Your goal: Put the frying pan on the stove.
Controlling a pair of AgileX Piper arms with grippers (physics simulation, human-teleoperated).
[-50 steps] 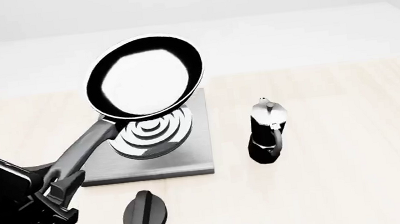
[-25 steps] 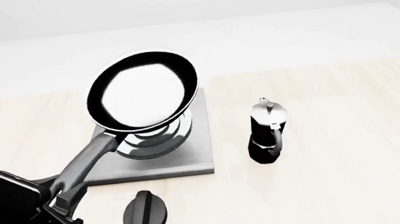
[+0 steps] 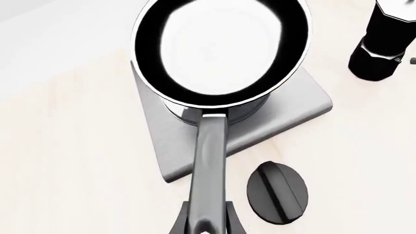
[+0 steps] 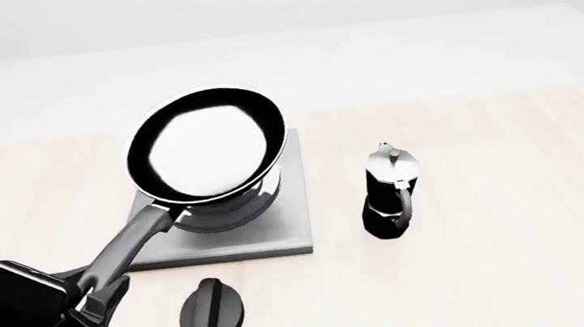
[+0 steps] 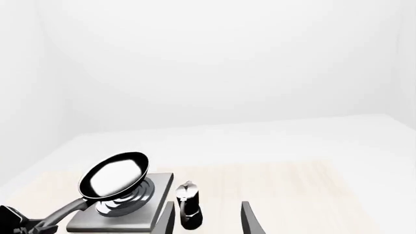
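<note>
Since a second ago I have brought the frying pan (image 4: 206,146) down and a little nearer, so its bowl now hangs low over the burner rings instead of riding high above them. My left gripper (image 4: 97,291) is clamped on the far end of the long handle, at the near left of the table, with the handle rising away from it toward the pan. From the right wrist view the bowl looks held just above the stove (image 4: 287,213), tilted with its far rim higher; I cannot tell whether the base touches the rings yet. My worry is that tilt: if I let go now, the pan could drop onto its near edge and rock or slide off centre. A grip so far out on the handle also gives the bowl leverage to twist in the jaws. The small black stove knob (image 4: 214,312) lies just right of my gripper, near enough to nudge when I pull back. The moka pot (image 4: 391,191) stands well right of the stove. My right gripper (image 5: 206,217) is spread wide and empty, off to the right.
</note>
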